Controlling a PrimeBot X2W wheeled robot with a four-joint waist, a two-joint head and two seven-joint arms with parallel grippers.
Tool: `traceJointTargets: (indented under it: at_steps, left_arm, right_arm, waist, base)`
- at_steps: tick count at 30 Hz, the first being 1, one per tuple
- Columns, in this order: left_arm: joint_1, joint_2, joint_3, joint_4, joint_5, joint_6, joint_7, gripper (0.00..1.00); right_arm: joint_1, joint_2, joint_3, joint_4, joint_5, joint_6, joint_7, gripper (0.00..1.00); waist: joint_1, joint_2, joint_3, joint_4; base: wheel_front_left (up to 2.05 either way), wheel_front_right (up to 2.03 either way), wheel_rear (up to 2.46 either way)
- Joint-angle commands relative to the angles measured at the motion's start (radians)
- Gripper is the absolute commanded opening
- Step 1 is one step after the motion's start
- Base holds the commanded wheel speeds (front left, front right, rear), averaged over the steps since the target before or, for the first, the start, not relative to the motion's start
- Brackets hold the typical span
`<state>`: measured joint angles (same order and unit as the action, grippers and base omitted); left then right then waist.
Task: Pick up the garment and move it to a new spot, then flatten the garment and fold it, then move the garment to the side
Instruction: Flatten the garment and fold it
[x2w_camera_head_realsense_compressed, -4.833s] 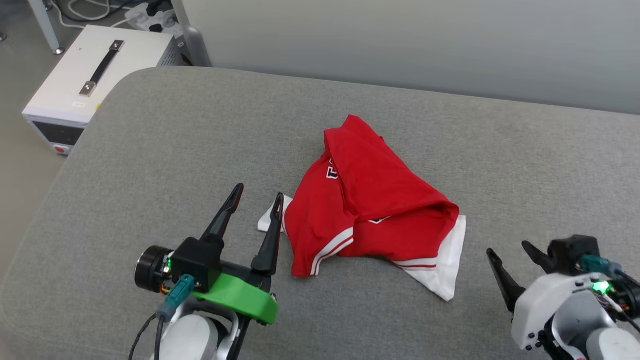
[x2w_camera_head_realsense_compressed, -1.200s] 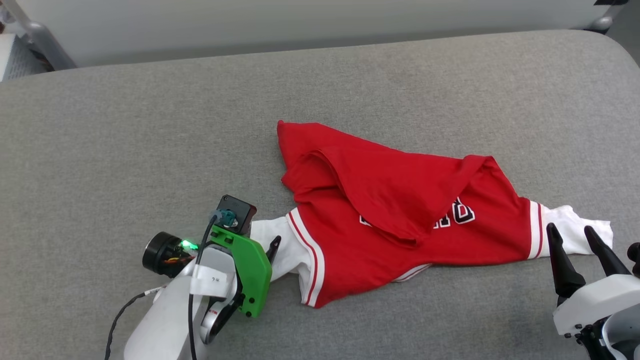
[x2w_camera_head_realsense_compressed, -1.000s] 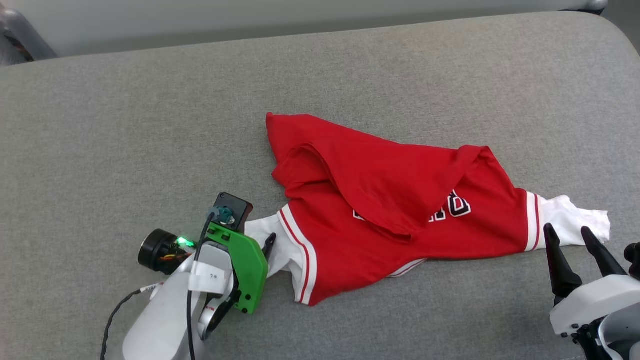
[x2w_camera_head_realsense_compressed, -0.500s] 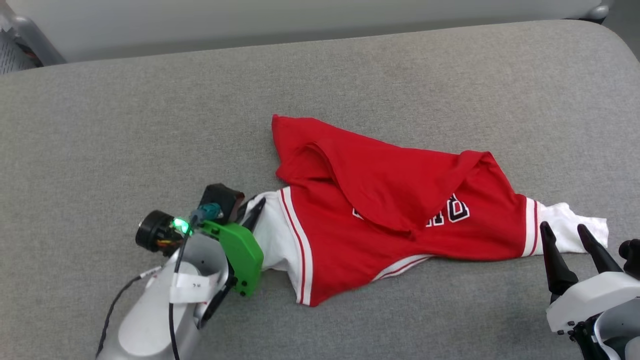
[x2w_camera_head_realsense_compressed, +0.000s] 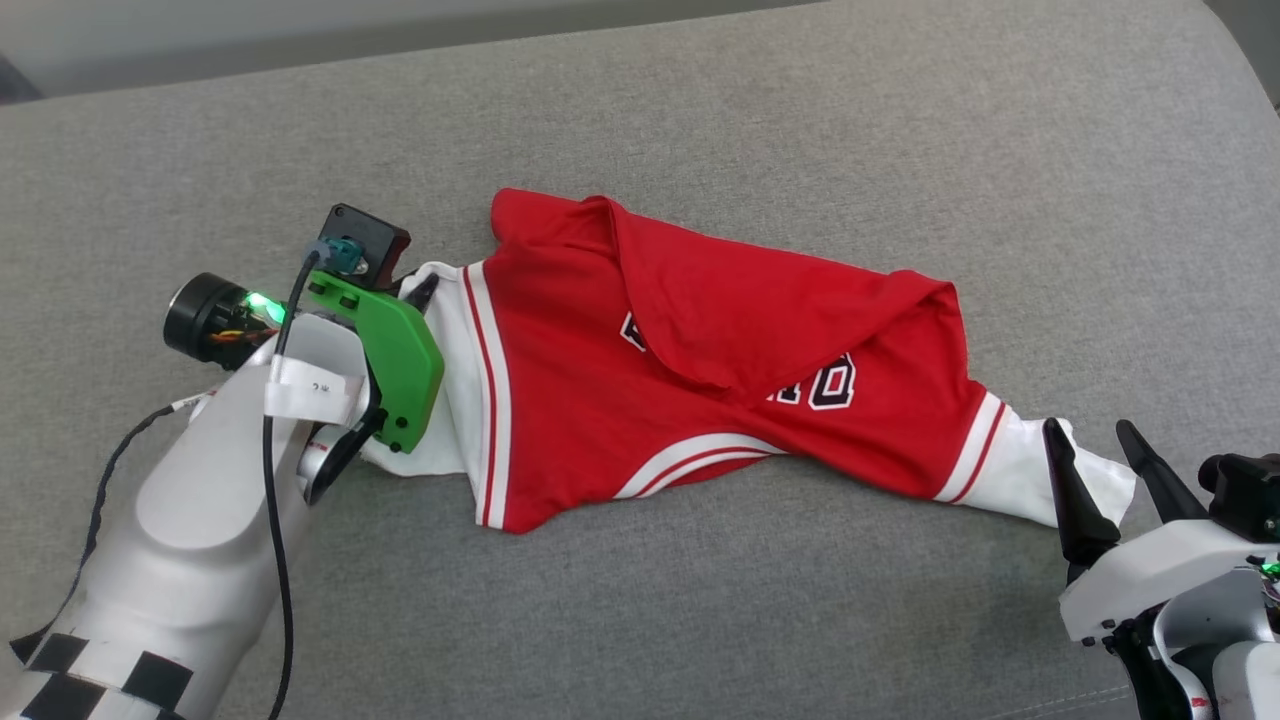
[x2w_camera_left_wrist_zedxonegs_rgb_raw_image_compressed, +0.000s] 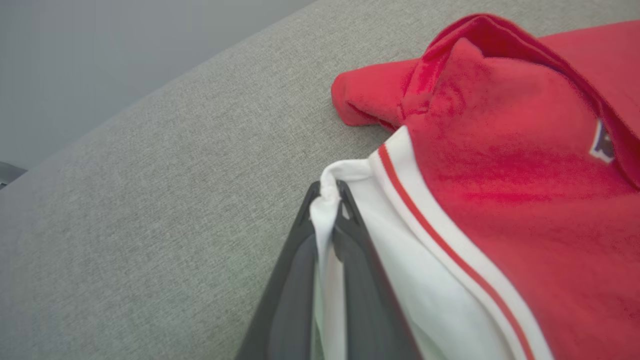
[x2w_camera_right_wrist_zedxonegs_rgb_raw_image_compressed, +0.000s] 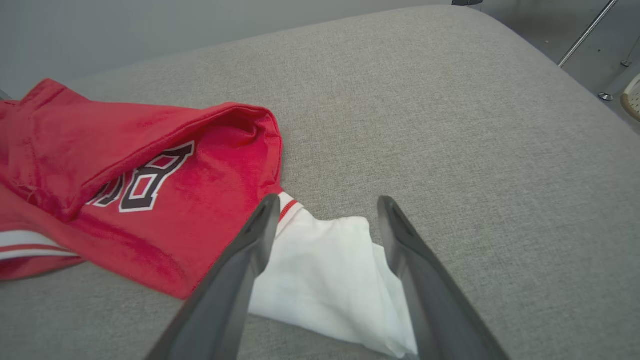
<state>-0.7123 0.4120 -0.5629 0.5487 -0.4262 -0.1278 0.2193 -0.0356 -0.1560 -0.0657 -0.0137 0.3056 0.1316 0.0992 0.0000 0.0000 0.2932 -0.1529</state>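
Left wrist view: left gripper pinches the garment's white sleeve; right wrist view: right gripper's fingers stand wide, straddling the other sleeve.

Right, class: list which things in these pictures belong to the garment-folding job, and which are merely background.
Belongs to the job: red jersey-style T-shirt with white sleeves; left gripper, shut on one white sleeve; right gripper, open at the other sleeve.
Merely about: grey fabric surface beneath; thin metal leg on the floor; pale grey wall.
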Motion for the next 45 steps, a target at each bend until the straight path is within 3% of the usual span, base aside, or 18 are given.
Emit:
traceJointTargets:
  at_steps: [1, 3, 4, 5, 14, 21, 27, 32, 36, 45]
  left_arm:
    - [-0.033, 0.019, -0.019, 0.03, -0.019, -0.003, 0.005, 0.0]
    - [-0.054, 0.032, -0.061, 0.073, -0.041, -0.003, 0.012, 0.0]
    - [-0.063, 0.037, -0.073, 0.09, -0.05, -0.003, 0.005, 0.78]
    - [-0.073, 0.04, -0.079, 0.113, -0.059, -0.003, -0.01, 1.0]
    - [-0.085, 0.005, -0.105, 0.21, -0.068, -0.003, -0.263, 1.0]
    - [-0.03, -0.04, -0.071, 0.161, -0.084, 0.019, -0.454, 1.0]
    - [0.095, -0.068, 0.024, -0.058, -0.075, 0.082, -0.48, 1.0]
    - [0.314, -0.11, 0.15, -0.309, -0.017, 0.142, -0.481, 1.0]
    - [0.472, -0.16, 0.209, -0.424, 0.038, 0.166, -0.481, 1.0]
    - [0.584, -0.246, 0.241, -0.463, 0.118, 0.111, -0.481, 1.0]
  right_arm:
    - [-0.02, 0.004, 0.006, 0.01, 0.01, -0.001, -0.012, 1.0]
    - [-0.029, 0.005, 0.015, 0.023, 0.011, -0.001, -0.02, 1.0]
    - [-0.033, 0.006, 0.018, 0.029, 0.012, -0.001, -0.024, 1.0]
    - [-0.037, 0.006, 0.021, 0.036, 0.012, -0.001, -0.028, 1.0]
    - [-0.036, -0.02, 0.012, 0.065, 0.016, -0.001, -0.036, 1.0]
    - [-0.01, -0.051, -0.013, 0.04, 0.018, -0.001, -0.012, 1.0]
    - [0.033, -0.063, -0.032, 0.009, 0.019, -0.001, 0.016, 1.0]
    - [0.07, -0.059, -0.046, -0.013, 0.021, -0.001, 0.03, 1.0]
    - [0.092, -0.056, -0.044, -0.023, 0.024, -0.001, 0.039, 1.0]
    - [0.11, -0.069, -0.037, -0.034, 0.019, -0.001, 0.066, 1.0]
  waist:
    - [0.0, 0.0, 0.032, -0.029]
    - [0.0, 0.0, 0.039, -0.035]
    - [0.0, 0.0, 0.041, -0.036]
    - [0.0, 0.0, 0.043, -0.036]
    - [0.0, 0.0, -0.018, 0.023]
    - [0.0, 0.0, -0.101, 0.1]
    - [0.0, 0.0, -0.161, 0.159]
    - [0.0, 0.0, -0.195, 0.191]
    - [0.0, 0.0, -0.21, 0.204]
    - [0.0, 0.0, -0.209, 0.247]
  base:
    - [0.0, 0.0, 0.0]
    - [0.0, 0.0, 0.0]
    - [0.0, 0.0, 0.0]
    - [0.0, 0.0, 0.0]
    - [0.0, 0.0, 0.0]
    - [0.0, 0.0, 0.0]
    - [0.0, 0.0, 0.0]
    - [0.0, 0.0, 0.0]
    - [0.0, 0.0, 0.0]
    - [0.0, 0.0, 0.0]
